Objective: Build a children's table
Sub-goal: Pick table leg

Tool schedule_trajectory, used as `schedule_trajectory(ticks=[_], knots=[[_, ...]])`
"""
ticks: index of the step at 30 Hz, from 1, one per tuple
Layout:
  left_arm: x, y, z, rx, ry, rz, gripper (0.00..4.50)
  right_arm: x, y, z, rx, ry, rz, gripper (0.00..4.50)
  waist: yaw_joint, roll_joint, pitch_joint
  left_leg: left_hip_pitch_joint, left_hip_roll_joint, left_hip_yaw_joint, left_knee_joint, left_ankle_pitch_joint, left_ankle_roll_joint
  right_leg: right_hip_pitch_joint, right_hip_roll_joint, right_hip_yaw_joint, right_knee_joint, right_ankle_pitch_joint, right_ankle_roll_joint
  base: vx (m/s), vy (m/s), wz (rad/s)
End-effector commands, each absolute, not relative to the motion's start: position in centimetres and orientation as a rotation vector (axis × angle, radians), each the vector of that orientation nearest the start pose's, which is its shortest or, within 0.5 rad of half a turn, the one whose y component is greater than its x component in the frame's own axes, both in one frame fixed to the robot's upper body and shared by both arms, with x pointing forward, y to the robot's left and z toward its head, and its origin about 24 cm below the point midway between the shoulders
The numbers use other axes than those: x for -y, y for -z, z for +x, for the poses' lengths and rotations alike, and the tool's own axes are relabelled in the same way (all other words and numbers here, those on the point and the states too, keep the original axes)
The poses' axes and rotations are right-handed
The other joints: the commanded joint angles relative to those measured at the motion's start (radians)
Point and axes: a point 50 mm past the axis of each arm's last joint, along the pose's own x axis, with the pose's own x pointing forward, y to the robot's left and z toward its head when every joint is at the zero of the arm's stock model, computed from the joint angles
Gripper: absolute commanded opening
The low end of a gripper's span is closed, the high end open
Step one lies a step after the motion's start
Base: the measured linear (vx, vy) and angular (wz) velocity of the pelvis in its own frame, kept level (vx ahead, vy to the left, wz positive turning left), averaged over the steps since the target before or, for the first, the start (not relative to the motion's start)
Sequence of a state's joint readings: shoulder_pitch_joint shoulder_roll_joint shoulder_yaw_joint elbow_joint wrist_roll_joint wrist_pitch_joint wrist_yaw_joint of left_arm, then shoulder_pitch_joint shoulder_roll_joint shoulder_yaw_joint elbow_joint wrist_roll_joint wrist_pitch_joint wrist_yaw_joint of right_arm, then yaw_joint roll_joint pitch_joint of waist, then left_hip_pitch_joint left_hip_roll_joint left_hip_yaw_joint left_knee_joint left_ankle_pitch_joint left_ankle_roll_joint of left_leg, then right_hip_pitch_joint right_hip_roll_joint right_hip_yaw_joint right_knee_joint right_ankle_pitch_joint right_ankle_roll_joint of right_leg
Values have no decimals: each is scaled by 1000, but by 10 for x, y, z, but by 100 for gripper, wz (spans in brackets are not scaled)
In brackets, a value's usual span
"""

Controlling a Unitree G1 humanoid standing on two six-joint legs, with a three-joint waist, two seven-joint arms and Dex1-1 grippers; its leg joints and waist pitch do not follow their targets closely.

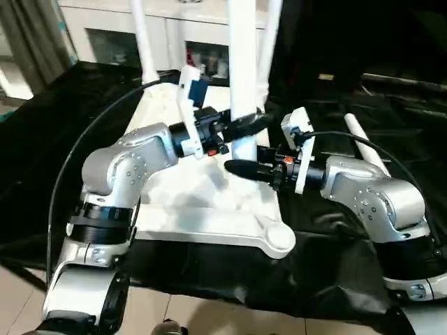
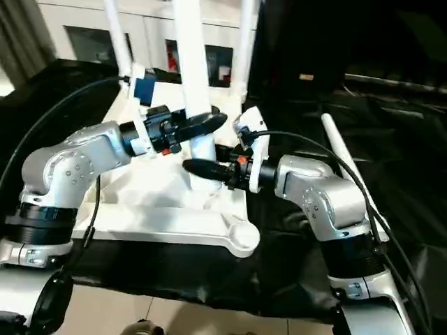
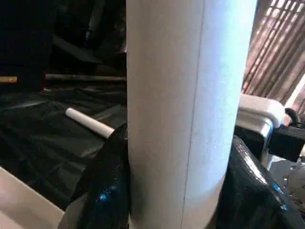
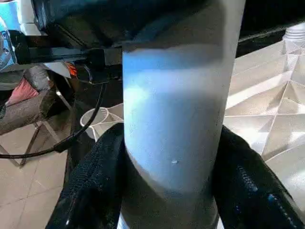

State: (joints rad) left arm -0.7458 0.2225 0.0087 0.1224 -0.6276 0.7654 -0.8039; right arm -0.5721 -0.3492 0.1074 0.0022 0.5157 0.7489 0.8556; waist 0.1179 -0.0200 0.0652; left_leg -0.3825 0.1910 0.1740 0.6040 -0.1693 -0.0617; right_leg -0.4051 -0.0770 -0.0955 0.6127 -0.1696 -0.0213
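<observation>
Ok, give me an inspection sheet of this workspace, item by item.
Surface: black sheet over the work area.
Job's things: tabletop upside down; three legs upright; fourth leg lying loose on the sheet.
Clutter: nothing seen.
Grippers: left claw and right claw both closed on the near upright leg, left above right.
Cables: black cable arcs over the left arm.
Surroundings: white cabinet behind; tiled floor.

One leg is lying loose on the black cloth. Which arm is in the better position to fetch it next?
Probably the right. The loose leg lies on the black cloth beside the right arm, while the left gripper is farther away. Both grippers, including the right gripper, are clamped on the upright leg.
</observation>
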Motion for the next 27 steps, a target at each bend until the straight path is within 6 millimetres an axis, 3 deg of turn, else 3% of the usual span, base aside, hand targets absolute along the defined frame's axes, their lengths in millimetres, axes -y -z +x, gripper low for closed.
schedule_trajectory(ticks=[1, 6, 9, 14, 20, 21, 27], knots=[[-78, -204, 317, -5, 1304, -325, 195, 111, -136, 307, -285, -1129, 107, 210, 2, -3, -81, 17, 39, -11, -68, -145, -5, 61, -73, 57, -64, -184, -169, 0, 0, 0], [-80, -202, 323, 11, 1221, -298, 195, 109, -135, 308, -274, -1114, 102, 199, 1, -5, -80, 16, 38, -10, -68, -154, -8, 61, -75, 56, -69, -225, -151, 0, 0, 0], [-81, -204, 328, 6, 1190, -350, 265, 108, -133, 307, -274, -1112, 103, 199, 0, -6, -80, 15, 37, -10, -67, -147, -8, 61, -74, 56, -69, -220, -148, 0, 0, 0], [-86, -213, 339, 51, 1108, -325, 285, 106, -132, 307, -275, -1107, 103, 198, 2, -6, -82, 14, 36, -11, -67, -144, -9, 63, -73, 55, -69, -211, -144, 0, 0, 0], [-89, -219, 342, 59, 1111, -330, 285, 106, -131, 308, -273, -1098, 100, 198, 1, -4, -81, 16, 36, -10, -66, -142, -7, 61, -72, 55, -68, -199, -150, 0, 0, 0], [-89, -219, 342, 58, 1115, -334, 257, 106, -131, 308, -272, -1097, 100, 198, 2, -4, -82, 15, 36, -11, -66, -141, -8, 63, -73, 56, -67, -196, -152, 0, 0, 0], [-86, -216, 339, 40, 1142, -353, 206, 105, -131, 308, -265, -1089, 98, 198, 0, -2, -82, 16, 37, -11, -66, -146, -10, 63, -73, 55, -65, -189, -161, 0, 0, 0]])
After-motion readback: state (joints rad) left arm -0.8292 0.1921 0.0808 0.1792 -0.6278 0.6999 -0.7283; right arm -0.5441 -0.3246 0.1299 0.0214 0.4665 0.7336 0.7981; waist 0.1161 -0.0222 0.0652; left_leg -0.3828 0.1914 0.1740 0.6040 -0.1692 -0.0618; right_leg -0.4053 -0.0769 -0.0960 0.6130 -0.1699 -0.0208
